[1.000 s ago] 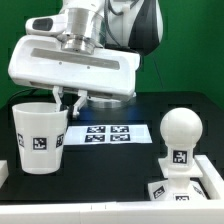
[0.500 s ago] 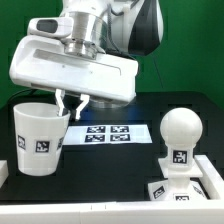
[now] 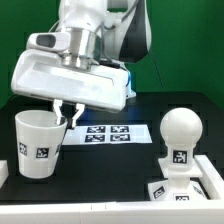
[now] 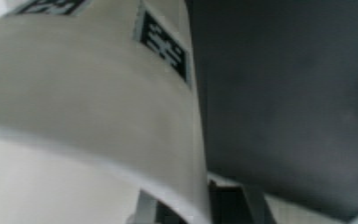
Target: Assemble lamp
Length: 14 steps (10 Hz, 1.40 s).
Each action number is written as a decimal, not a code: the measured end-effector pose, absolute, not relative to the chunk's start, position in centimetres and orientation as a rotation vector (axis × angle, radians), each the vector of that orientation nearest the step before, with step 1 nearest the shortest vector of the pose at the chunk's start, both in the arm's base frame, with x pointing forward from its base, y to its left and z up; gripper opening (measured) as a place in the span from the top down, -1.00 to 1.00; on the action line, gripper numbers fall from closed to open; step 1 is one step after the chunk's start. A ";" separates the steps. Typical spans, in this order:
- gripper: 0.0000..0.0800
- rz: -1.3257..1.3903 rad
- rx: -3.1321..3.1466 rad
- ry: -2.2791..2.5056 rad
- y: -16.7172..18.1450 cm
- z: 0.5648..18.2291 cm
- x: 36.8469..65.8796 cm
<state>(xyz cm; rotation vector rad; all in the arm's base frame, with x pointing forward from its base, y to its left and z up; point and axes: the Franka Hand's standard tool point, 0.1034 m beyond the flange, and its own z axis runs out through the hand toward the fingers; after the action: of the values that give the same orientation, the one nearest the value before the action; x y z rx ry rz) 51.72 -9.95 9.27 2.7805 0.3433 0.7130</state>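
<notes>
The white tapered lamp shade [image 3: 37,146] stands open side up at the exterior view's left, slightly tilted, with square tags on its wall. My gripper [image 3: 67,113] is at its rim on the side nearer the marker board, with the jaws shut on the shade wall, one finger inside and one outside. In the wrist view the shade [image 4: 78,110] fills most of the picture and its wall runs down between my fingers [image 4: 226,205]. The round-headed bulb [image 3: 181,131] stands upright on the blocky base [image 3: 186,187] at the exterior view's right.
The marker board [image 3: 108,133] lies flat on the black table between the shade and the bulb. A white rail [image 3: 60,215] runs along the table's front edge. A green wall stands behind.
My arm has moved slightly down. The shade has shifted a little down with it and still leans.
</notes>
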 end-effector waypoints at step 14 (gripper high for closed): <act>-0.10 0.625 2.833 0.345 -8.6 7.4 51.1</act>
<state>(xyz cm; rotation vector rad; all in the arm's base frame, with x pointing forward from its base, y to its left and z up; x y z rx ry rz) 51.09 -8.56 7.43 2.8333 0.3450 0.6247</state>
